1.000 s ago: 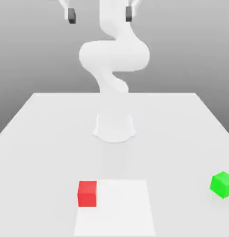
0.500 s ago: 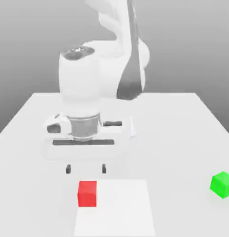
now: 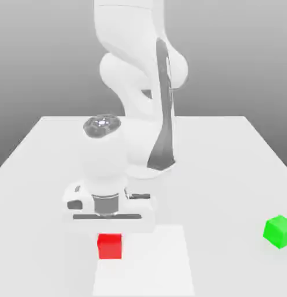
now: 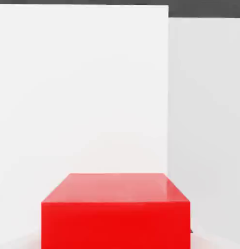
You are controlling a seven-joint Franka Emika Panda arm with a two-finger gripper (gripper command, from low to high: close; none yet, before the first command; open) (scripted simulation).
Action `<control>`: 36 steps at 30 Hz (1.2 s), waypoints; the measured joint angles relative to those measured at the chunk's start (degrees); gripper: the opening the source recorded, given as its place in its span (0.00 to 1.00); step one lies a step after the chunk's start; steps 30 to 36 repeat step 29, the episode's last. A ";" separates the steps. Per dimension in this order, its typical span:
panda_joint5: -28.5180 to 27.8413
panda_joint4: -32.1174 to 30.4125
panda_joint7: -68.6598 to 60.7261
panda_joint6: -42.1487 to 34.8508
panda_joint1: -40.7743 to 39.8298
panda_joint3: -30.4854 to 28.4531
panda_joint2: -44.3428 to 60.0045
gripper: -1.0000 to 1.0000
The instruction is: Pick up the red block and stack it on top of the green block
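Red block [image 3: 110, 246]: cube, resting flat on the table [image 3: 227, 168] near its front edge, at the exterior view's left corner of a brighter white square patch [image 3: 151, 261]. Close up in the hand view [image 4: 115, 209], upright, top face and one side face showing, squarely aligned.

Gripper [image 3: 109, 231]: directly above the red block, hand body low over it, pointing straight down. Fingers hidden behind the hand body and the block's top edge in the exterior view; closed down nearly all the way. Judged shut onto the red block's sides, though contact itself not visible.

Step in hand: securing the grasp ahead of the lift. Best done by holding the squeeze firm and centred on opposite faces, then rising straight up, no sideways drag, until well clear of the table. Tilt during the lift to be avoided, since the block must land flat later.

Green block [image 3: 279, 231]: cube, on the table well apart from the red block, toward the exterior view's right edge, turned slightly so one corner faces the camera. Untouched; stacking not yet begun.

Arm [image 3: 140, 87]: white, bent forward and down over the front of the table.
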 joint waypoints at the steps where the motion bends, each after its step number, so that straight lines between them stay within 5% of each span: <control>1: -1.12 -0.28 0.82 -1.59 0.24 -0.50 -1.91 0.00; 4: -3.94 -1.22 2.90 -6.64 0.24 -1.23 -7.89 0.00; 20: -7.09 11.68 40.68 -17.93 35.94 15.73 -6.26 0.00; 25: -10.34 13.12 45.88 -11.23 38.70 15.00 2.01 0.00; 26: -10.93 13.22 46.36 -9.85 39.01 14.61 3.50 1.00; 36: -10.93 13.22 46.36 -9.85 39.01 14.61 3.50 1.00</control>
